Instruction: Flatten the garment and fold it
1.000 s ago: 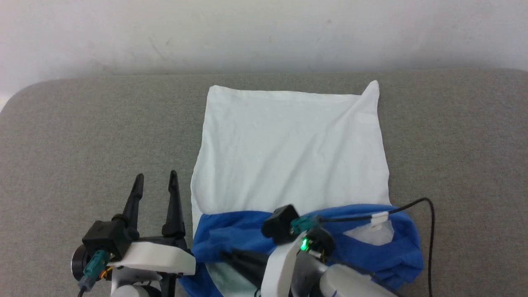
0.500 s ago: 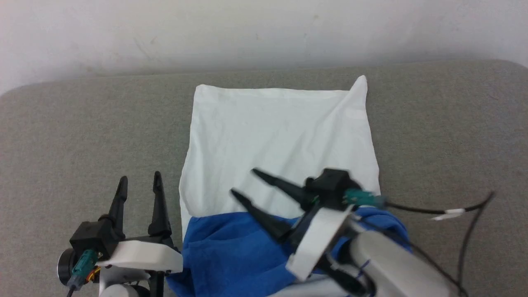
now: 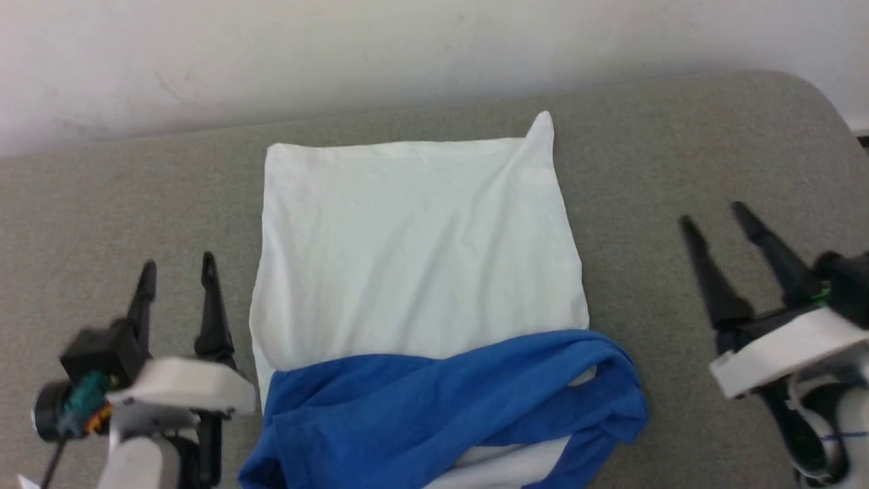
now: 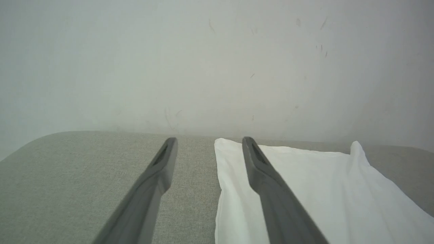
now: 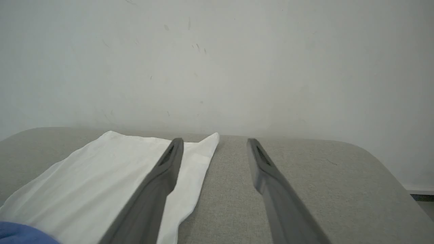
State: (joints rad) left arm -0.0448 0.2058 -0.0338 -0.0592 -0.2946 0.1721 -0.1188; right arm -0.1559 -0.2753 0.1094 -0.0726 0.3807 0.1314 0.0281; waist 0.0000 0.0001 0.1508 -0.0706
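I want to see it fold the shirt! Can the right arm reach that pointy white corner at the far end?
Probably yes. The right end effector is open, beside the garment, and only bare grey surface lies between it and the pointy corner. Its stretch I can't judge.

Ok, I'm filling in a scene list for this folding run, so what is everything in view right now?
shirt: one, white body with blue sleeves, spread in the middle of the table, blue part bunched across its near end
table: one, grey, cloth-covered, under the shirt and up against the wall
wall: one, off-white with faint scuffs, behind the table
left tool: one, dark fingers on a white mount, open and empty, beside the shirt's left edge
right tool: one, dark fingers on a white mount, open and empty, over bare table to the shirt's right
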